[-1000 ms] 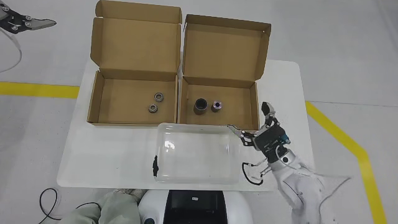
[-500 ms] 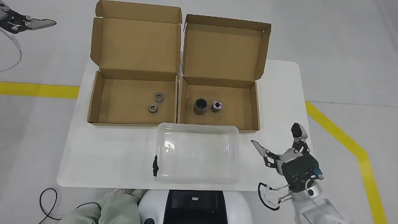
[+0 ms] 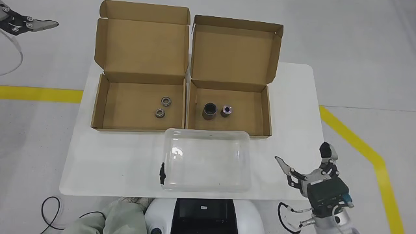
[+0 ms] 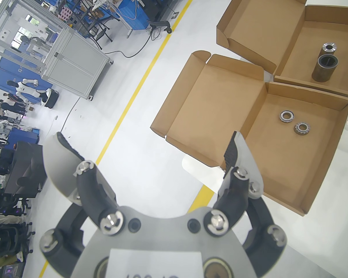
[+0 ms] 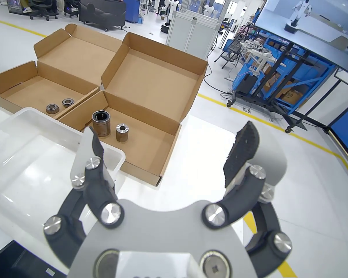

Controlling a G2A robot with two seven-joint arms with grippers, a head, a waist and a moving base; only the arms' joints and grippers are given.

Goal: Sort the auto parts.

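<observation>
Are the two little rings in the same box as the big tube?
No, the rings lie in one box, and the tube stands in the other box.

On the table [image 3: 296, 97], along the far side: 2 open boxes side by side, walls touching, lids folded back past the far edge. In the left box [image 3: 123, 110], toward its right half: far bearing [image 3: 167, 101] just behind and right of near bearing [image 3: 159, 112], close but apart. In the right box [image 3: 250, 114], toward its left half: sleeve [image 3: 210, 110] upright, bushing [image 3: 226, 110] just to its right. In front of both boxes, straddling their shared wall: tray [image 3: 208, 162], far rim right up against the boxes' front walls. Right of the tray, over the table's near right corner: right gripper [image 3: 302, 157]. Well left of the table, over the floor: left gripper [image 4: 146, 140].
</observation>
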